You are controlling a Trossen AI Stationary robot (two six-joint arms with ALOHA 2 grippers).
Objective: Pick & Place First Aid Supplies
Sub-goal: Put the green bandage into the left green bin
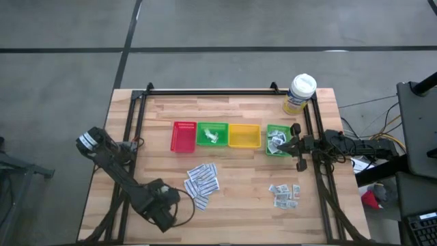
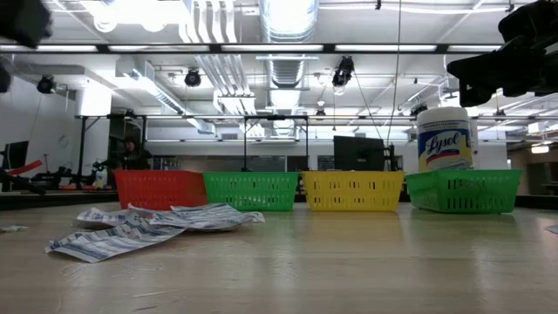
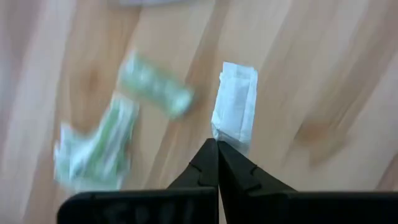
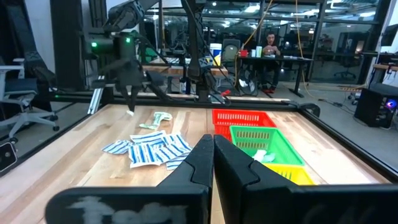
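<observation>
Left tool [image 3: 217, 144] fingers pressed together, arm reaching along the near-left side. Right tool [image 4: 213, 140] also closed, arm extended from the right edge.

Bright ceiling strip lights [image 2: 288, 13] blow out my low view, soft shadows everywhere. My left wrist view is motion-smeared: the pale green-white paper sachets [image 3: 106, 134] look streaky.

A: What surrounds the wooden table [image 1: 232, 212]?
B: A grey concrete floor [image 1: 218, 27] crossed by dark seams.

A: And the room beyond?
B: An open ceiling with white ducts [image 2: 288, 17] and hanging lamps [image 2: 346, 71]; a distant desk [image 4: 273, 60] where a person [image 4: 270, 43] sits; an office chair [image 4: 18, 99] stands aside.
</observation>
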